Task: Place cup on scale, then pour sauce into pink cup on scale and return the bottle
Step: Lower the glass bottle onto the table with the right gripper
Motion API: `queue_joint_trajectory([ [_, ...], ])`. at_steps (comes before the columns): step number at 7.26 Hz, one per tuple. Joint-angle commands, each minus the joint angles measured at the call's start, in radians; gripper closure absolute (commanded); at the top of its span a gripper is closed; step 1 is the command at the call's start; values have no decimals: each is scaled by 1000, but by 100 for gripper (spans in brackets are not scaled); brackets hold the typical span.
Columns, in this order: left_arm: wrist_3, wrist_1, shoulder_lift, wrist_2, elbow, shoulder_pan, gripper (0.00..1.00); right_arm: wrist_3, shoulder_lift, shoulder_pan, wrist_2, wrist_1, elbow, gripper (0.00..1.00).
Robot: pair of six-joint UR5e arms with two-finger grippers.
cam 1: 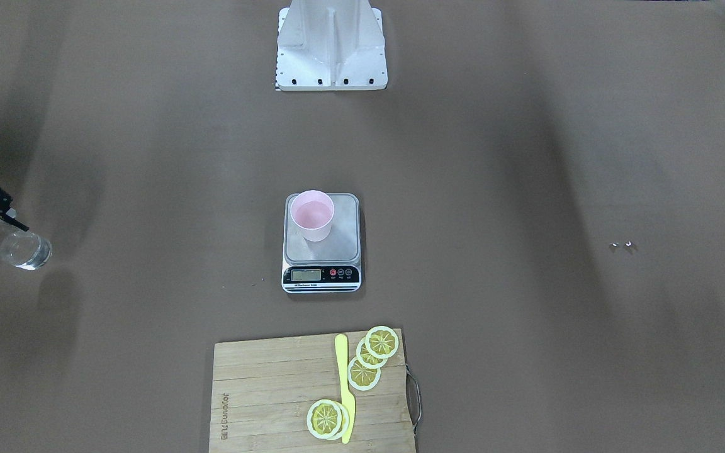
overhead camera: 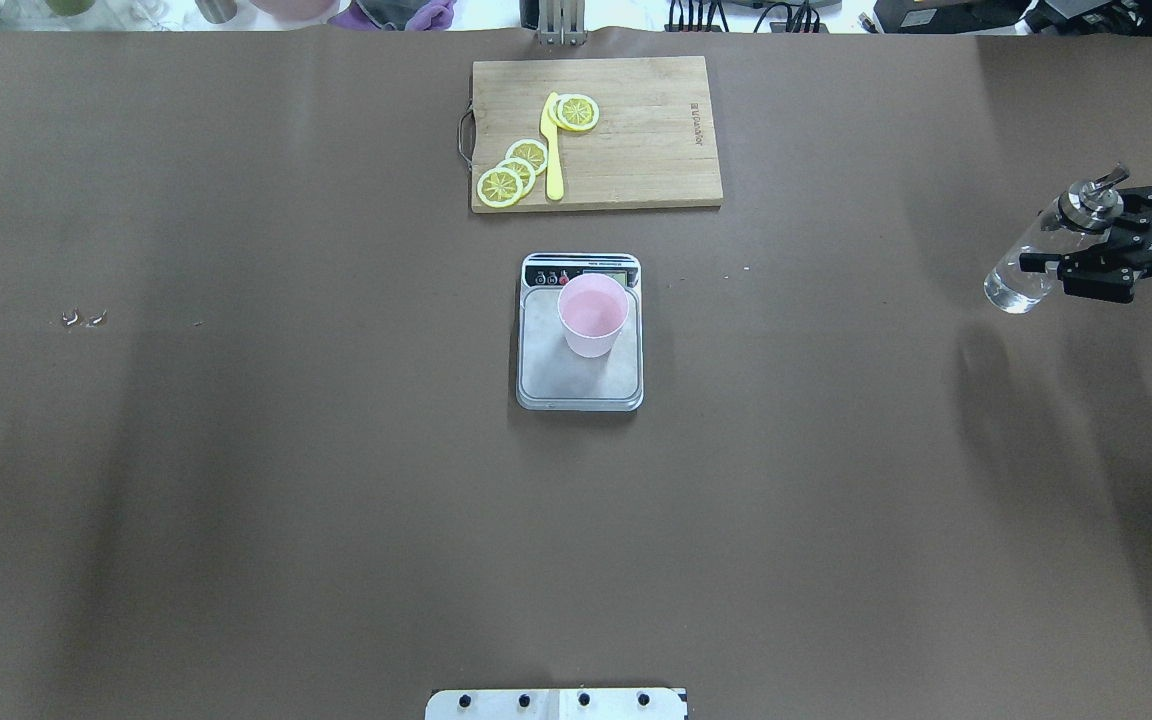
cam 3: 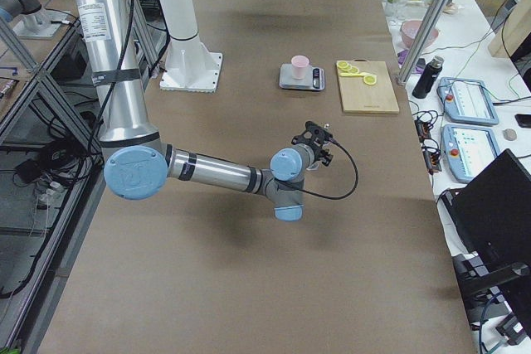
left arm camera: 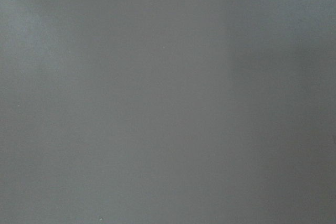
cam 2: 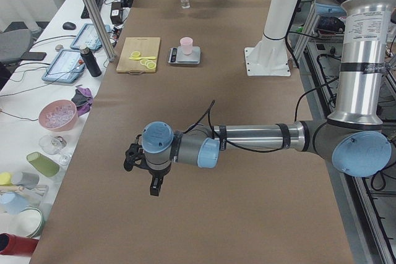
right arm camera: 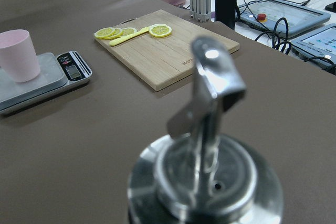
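The pink cup (overhead camera: 592,315) stands upright on the middle of the scale's plate, in the middle of the table. The same cup (cam 1: 313,215) on the scale (cam 1: 337,251) also shows from the front. Far out at the table's right end, my right gripper (overhead camera: 1096,255) is shut on the neck of the clear bottle (overhead camera: 1026,270), which hangs above the table over its shadow. Its metal spout (right arm camera: 210,82) fills the right wrist view. My left gripper (cam 2: 142,165) hovers over bare table at the left end; it is open.
A wooden chopping board (overhead camera: 636,130) with lemon slices and a yellow knife lies beyond the scale. The robot's white base (cam 1: 331,47) stands at the near edge. A side bench (cam 2: 55,115) with bowls, cups and tablets runs along the far side.
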Motion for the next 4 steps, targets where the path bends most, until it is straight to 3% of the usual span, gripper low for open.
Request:
queue_joint_trajectory([
  [1, 0, -26, 0, 4, 2, 0, 0, 0, -1, -8, -4, 4, -26, 66],
  [4, -3, -63, 5, 4, 8, 0, 0, 26, -8, -24, -5, 4, -41, 66],
])
